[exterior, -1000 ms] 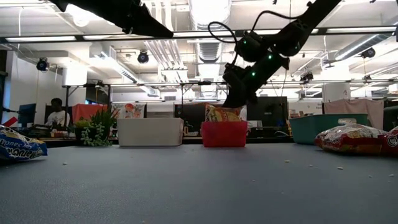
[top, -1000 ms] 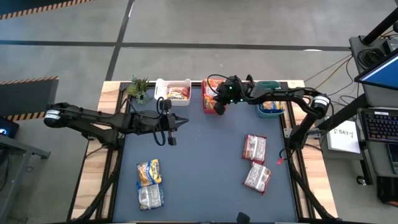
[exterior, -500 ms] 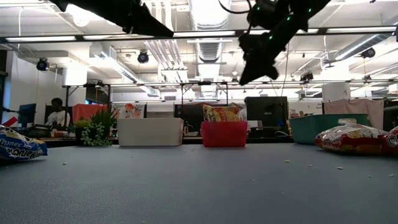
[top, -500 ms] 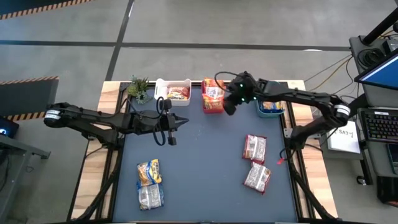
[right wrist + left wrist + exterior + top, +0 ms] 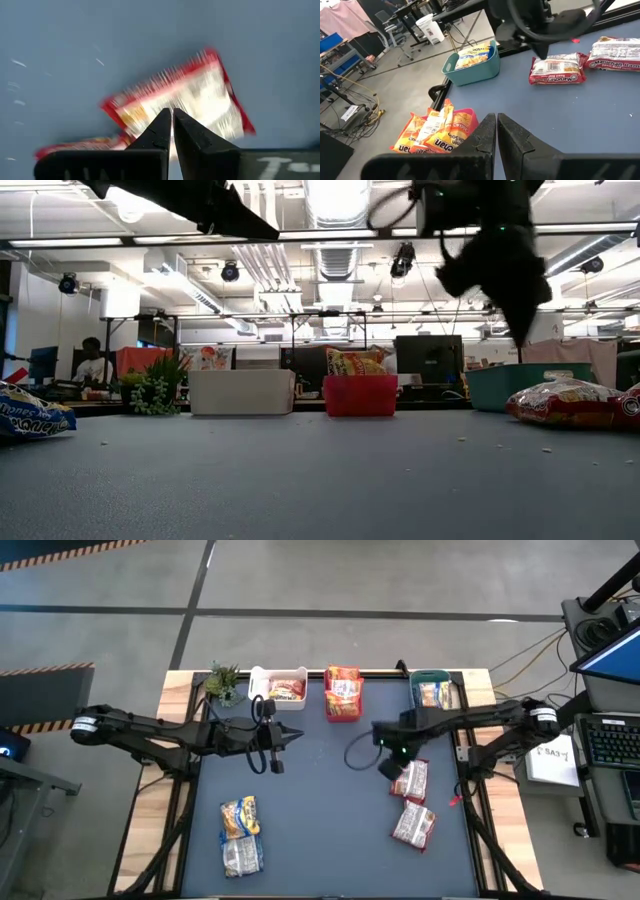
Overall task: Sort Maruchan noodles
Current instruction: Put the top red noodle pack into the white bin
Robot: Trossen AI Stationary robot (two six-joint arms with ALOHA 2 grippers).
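— So what are the packets (image 5: 410,779) like?

— Flat, crinkly plastic rectangles with sealed, ridged ends. Two silvery-white ones with red borders lie on the right side of the table (image 5: 330,830), one just below the other. Two more, blue and yellow with white, lie end to end near the front left (image 5: 240,835).

— And the bins?

— Three small plastic ones along the far edge. The white bin (image 5: 279,687) holds a silvery-red packet, the pink bin (image 5: 343,710) stands stuffed with orange packets poking above its rim, and the teal bin (image 5: 424,679) holds a yellow-blue one. A small green plant (image 5: 222,682) sits beside the white bin.

— Where are the grippers?

— The right gripper (image 5: 389,766) hangs over the farther silvery-red packet, fingers pressed together, nothing between them. The left gripper (image 5: 296,736) waits above the table's left-centre, also closed and empty.

— The surface?

— Matte dark blue-grey, flecked with pale crumbs, flanked by light wooden boards. Beyond it the low view shows an open workshop with ceiling lights, ducts, monitors, and a person (image 5: 92,363) seated far off at the left.
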